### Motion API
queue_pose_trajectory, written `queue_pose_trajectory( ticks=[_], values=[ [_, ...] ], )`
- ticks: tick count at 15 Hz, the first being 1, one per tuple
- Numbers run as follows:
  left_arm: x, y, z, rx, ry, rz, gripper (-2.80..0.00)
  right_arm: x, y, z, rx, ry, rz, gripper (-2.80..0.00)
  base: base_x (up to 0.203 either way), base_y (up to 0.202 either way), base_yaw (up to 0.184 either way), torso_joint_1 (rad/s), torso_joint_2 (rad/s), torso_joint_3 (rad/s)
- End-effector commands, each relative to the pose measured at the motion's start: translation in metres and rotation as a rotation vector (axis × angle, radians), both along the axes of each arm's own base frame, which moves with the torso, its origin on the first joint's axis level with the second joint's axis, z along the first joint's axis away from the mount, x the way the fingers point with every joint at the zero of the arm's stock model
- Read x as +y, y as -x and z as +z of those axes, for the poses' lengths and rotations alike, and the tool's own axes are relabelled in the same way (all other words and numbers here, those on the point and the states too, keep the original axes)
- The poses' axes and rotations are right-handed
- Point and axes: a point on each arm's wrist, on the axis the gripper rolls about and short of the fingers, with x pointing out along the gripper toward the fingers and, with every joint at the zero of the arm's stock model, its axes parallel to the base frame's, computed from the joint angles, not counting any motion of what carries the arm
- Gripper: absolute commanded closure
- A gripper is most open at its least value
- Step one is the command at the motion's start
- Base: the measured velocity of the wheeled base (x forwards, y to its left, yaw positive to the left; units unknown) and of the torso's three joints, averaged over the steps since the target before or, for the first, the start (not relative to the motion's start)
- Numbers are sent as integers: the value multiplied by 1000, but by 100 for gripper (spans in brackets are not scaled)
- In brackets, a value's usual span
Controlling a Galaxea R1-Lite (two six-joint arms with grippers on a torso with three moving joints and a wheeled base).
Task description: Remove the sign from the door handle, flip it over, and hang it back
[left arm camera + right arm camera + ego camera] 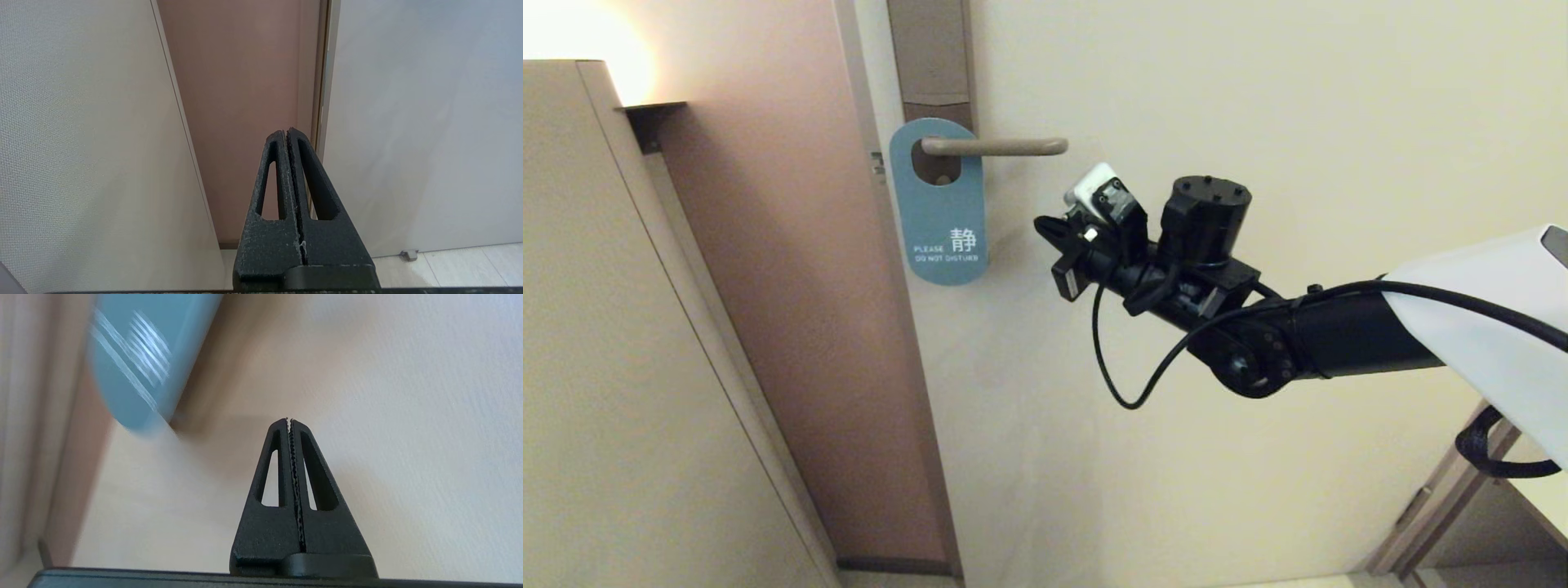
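Fingers of your right gripper are closed (holding nothing), just beside the sign hanging on the door handle; left gripper closed too.

A cream door fills most of the view, beside a pinkish-brown wall and a beige panel. A lamp glow brightens the upper corner.

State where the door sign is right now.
In the head view, the blue sign hangs on the door handle, by the door's left edge, left of the right gripper.
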Motion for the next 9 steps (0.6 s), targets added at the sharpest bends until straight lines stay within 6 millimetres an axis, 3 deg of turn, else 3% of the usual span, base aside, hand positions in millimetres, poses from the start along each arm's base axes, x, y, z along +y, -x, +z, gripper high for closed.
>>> queue_pose_trajectory(
  ticks=[1, 5, 9],
  values=[
    [0, 0, 0, 2, 0, 0, 0, -15, -2, 3, -1, 3, -29, 0, 0, 0, 0, 0, 0, 0],
    [0, 0, 0, 2, 0, 0, 0, -55, -6, 13, 35, 20, -114, 0, 0, 0, 0, 0, 0, 0],
    [0, 0, 0, 2, 0, 0, 0, -109, 2, 36, 19, 4, -217, 0, 0, 0, 0, 0, 0, 0]
  ],
)
